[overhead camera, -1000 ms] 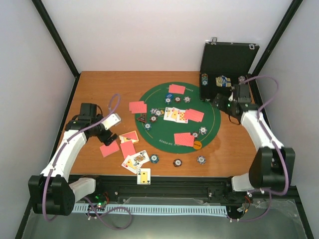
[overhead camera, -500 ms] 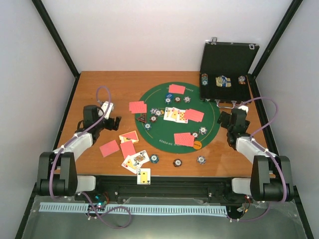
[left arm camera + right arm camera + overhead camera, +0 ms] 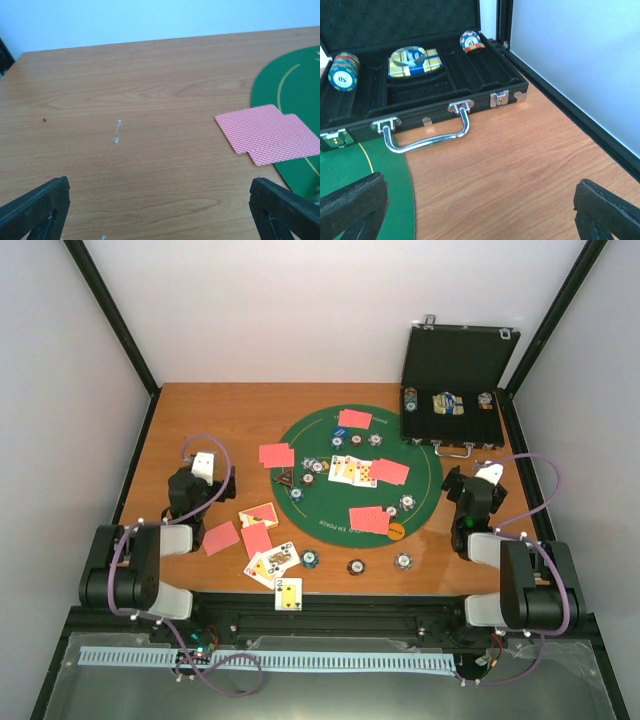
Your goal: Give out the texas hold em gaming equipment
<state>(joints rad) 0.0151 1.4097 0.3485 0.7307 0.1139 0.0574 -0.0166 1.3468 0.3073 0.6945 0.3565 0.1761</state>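
both arms sit folded at the near edge of the table (image 3: pixel 200 410). the left gripper (image 3: pixel 160 212) hangs over bare wood on the left side, its fingers spread wide with nothing between them. far and right of it, two overlapping red-backed cards (image 3: pixel 267 134) lie partly on the edge of the round green mat (image 3: pixel 300 75). the right gripper (image 3: pixel 480 210) is spread wide and empty too, by the mat's right edge, facing the open black case (image 3: pixel 445 100) at the far right, whose metal handle (image 3: pixel 427 135) lies flat on the near side. more cards lie on the mat, red-backed ones around a face-up row (image 3: pixel 350 470) in the middle, with small chips (image 3: pixel 316 466) among them, an orange disc (image 3: pixel 396 532) at its near rim and a dark triangle (image 3: pixel 285 480) on its left. other cards and three chips lie on the wood off the mat's near side. two stacks of chips stand in the case.
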